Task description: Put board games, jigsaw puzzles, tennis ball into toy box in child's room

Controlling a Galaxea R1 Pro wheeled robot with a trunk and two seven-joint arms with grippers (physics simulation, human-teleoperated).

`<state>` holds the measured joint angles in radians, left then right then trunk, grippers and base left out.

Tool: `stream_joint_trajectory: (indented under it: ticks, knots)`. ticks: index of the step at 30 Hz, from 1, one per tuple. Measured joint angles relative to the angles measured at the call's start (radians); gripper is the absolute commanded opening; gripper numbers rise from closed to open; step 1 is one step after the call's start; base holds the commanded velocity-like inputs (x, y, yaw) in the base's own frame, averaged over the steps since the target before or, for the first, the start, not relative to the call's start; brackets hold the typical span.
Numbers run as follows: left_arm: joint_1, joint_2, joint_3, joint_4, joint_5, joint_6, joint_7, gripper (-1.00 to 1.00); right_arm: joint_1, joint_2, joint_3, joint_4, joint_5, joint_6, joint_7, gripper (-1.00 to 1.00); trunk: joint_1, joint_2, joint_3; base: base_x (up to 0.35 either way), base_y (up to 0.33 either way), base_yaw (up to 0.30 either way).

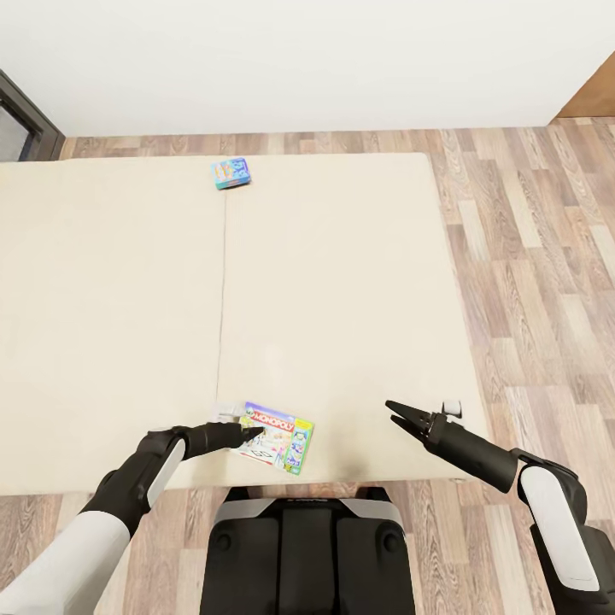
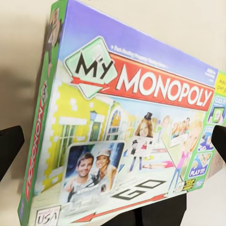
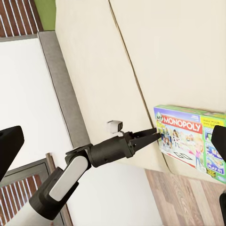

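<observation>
Two board games are at the cream bed [image 1: 342, 282]. The green-white Monopoly box [image 1: 278, 437] is held tilted above the bed near its front edge, and a light-blue box [image 1: 231, 172] sits far back by the centre seam. My left gripper [image 1: 254, 431] holds the Monopoly box at its left edge. In the left wrist view the box [image 2: 127, 132] is very close, with dark fingers [image 2: 9, 146] wide apart at both sides. My right gripper [image 1: 395, 412] hangs open over bare mattress, right of the box. The right wrist view has the box [image 3: 190, 136] and the left gripper [image 3: 149, 136] beside it.
Wood-plank floor [image 1: 530, 256] runs to the right of the bed and behind it, up to a white wall [image 1: 307, 60]. A dark door frame [image 1: 21, 120] stands at the far left. My base [image 1: 307, 555] is against the bed's front edge.
</observation>
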<state>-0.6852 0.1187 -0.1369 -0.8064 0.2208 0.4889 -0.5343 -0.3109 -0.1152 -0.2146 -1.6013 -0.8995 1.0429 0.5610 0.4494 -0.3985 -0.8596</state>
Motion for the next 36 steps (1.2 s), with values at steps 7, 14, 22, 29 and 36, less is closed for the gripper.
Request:
stream_joint_trajectory:
  ticks: [7,14,22,29,36]
  knots:
    - [0.0,0.0,0.0,-0.001,0.0,0.0,0.0,1.0,0.0,0.0,0.001,0.0,0.0,0.0,0.0,1.0,0.0,0.0,0.0,0.0,0.0,0.0]
    - [0.0,0.0,0.0,0.0,0.0,0.0,0.0,1.0,0.0,0.0,0.001,0.0,0.0,0.0,0.0,1.0,0.0,0.0,0.0,0.0,0.0,0.0]
    - [0.0,0.0,0.0,0.0,0.0,-0.001,0.0,1.0,0.0,0.0,0.001,0.0,0.0,0.0,0.0,1.0,0.0,0.0,0.0,0.0,0.0,0.0]
    - [0.0,0.0,0.0,0.0,0.0,-0.001,-0.001,1.0,0.0,0.0,0.001,0.0,0.0,0.0,0.0,1.0,0.0,0.0,0.0,0.0,-0.004,0.0]
    - [0.0,0.0,-0.001,0.0,0.0,-0.002,-0.002,1.0,0.0,0.0,0.001,0.0,0.0,0.0,-0.001,1.0,0.0,0.0,0.0,0.0,-0.157,0.0]
